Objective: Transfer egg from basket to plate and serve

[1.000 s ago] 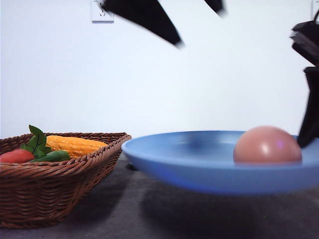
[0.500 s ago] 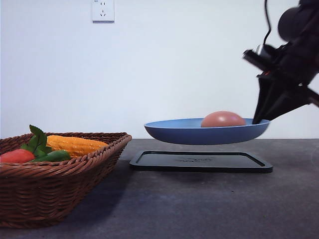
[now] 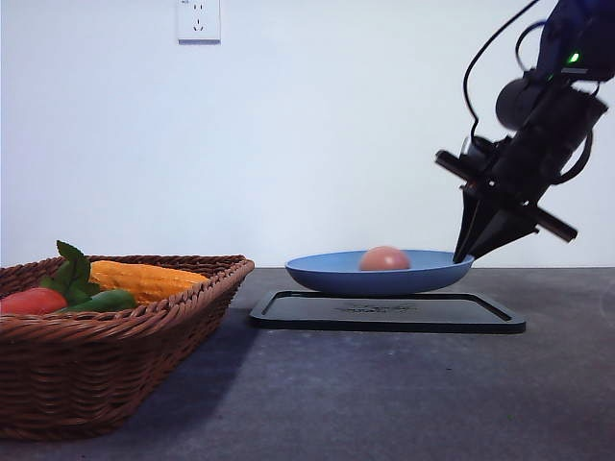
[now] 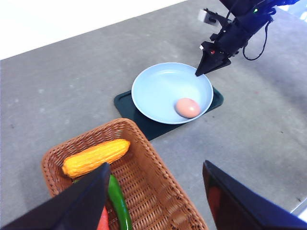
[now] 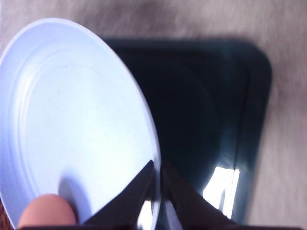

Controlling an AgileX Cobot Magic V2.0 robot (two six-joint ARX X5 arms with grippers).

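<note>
Already our right gripper (image 3: 467, 255) pinched the plate (image 3: 327, 273) rim at three o'clock, the egg (image 3: 384, 258) inside it over the tray (image 3: 288, 312); release remained. Our left gripper (image 4: 154, 191) hung wide apart, empty, above the basket (image 3: 144, 355).

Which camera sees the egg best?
The left wrist view: it looks down on the whole egg lying in the blue plate. The front view shows the egg partly behind the plate's rim, and the right wrist view catches a cut-off bit of it.
</note>
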